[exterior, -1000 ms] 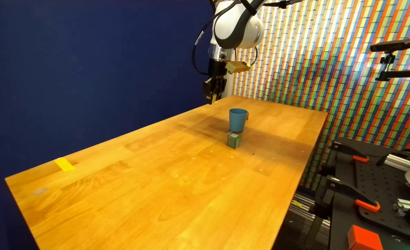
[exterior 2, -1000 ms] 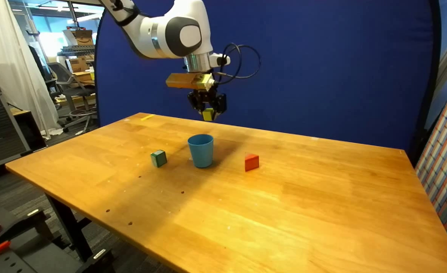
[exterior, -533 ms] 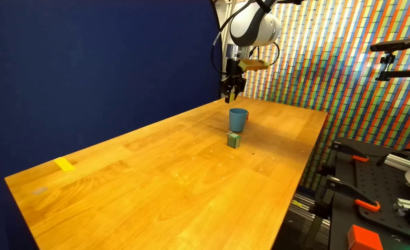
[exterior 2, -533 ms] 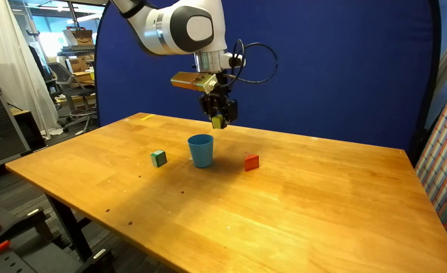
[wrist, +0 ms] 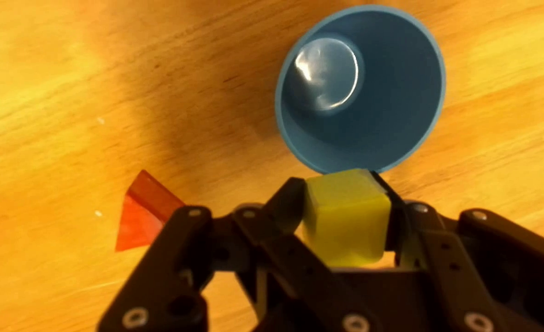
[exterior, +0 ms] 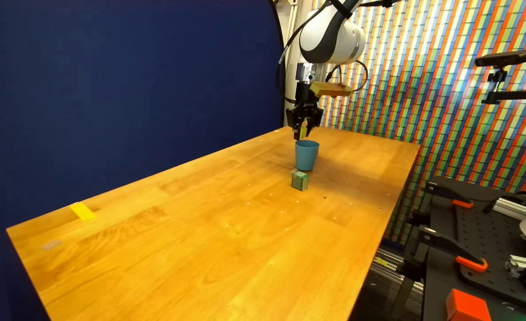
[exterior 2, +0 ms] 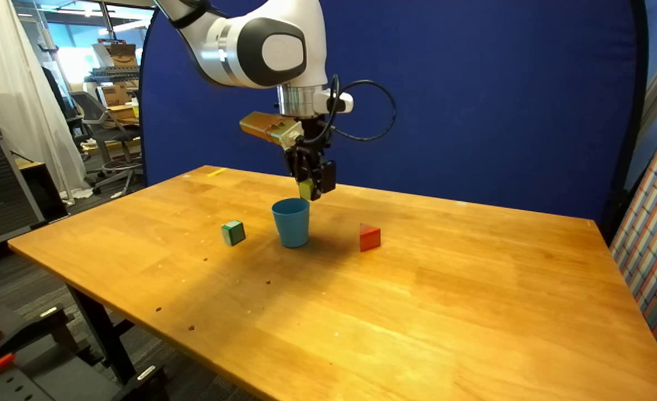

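The yellow block (exterior 2: 305,190) is up off the counter (exterior 2: 417,312), clamped in the gripper (wrist: 343,207); the wrist view shows a finger on each of two opposite faces, and that squeeze from both sides is probably all that keeps it from dropping. The gripper points down, so the block hangs low, by the far right part of the rim of the cup (exterior 2: 293,223) in an exterior view; whether block and rim touch, I cannot tell. The cup stands upright, mouth up, likely steady on its flat base yet easy to nudge. In that same view the green block (exterior 2: 233,233) lies to its left and the red block (exterior 2: 369,238) to its right, both apart from the cup and seemingly kept in place by their own weight.
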